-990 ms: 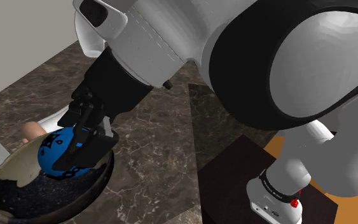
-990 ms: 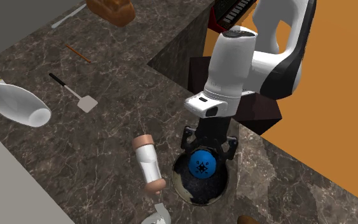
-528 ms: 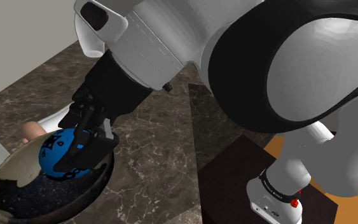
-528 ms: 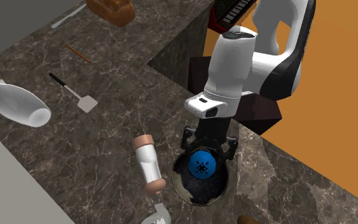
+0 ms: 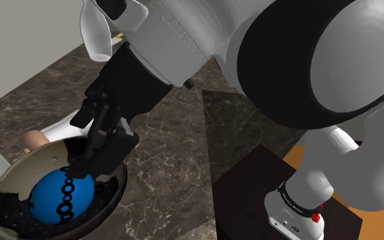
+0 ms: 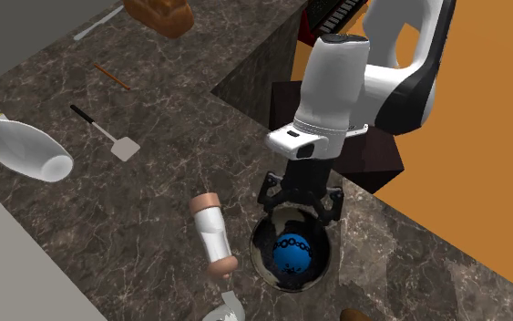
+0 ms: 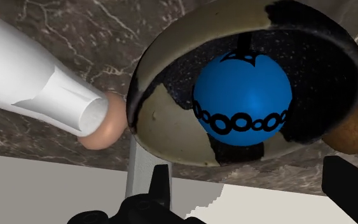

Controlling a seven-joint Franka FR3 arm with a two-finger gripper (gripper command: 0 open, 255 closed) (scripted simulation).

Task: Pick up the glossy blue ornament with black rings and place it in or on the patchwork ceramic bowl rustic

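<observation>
Bowl (image 5: 23,174): lower rim cut by the shoulder view's bottom edge; one side covered by the gripper (image 5: 98,160).
White cylinder (image 5: 59,129): mostly hidden behind bowl and gripper.
Brown object (image 7: 352,130): partly behind bowl rim; kind undetermined.
Loaf (image 6: 159,14): at worktop (image 6: 172,137) edge, cut by the second exterior view's top.

This looks like a home kitchen. A dark, veined stone countertop (image 6: 154,182) runs in an L and is strewn with cooking things. A loaf of bread (image 6: 159,14) lies at the far end, with a spatula (image 6: 106,131) and a white bottle (image 6: 22,148) on its side nearer. A glazed bowl (image 6: 259,264) sits nearest. An orange floor (image 6: 491,137) lies beside the counter, at the second exterior view's right.
</observation>
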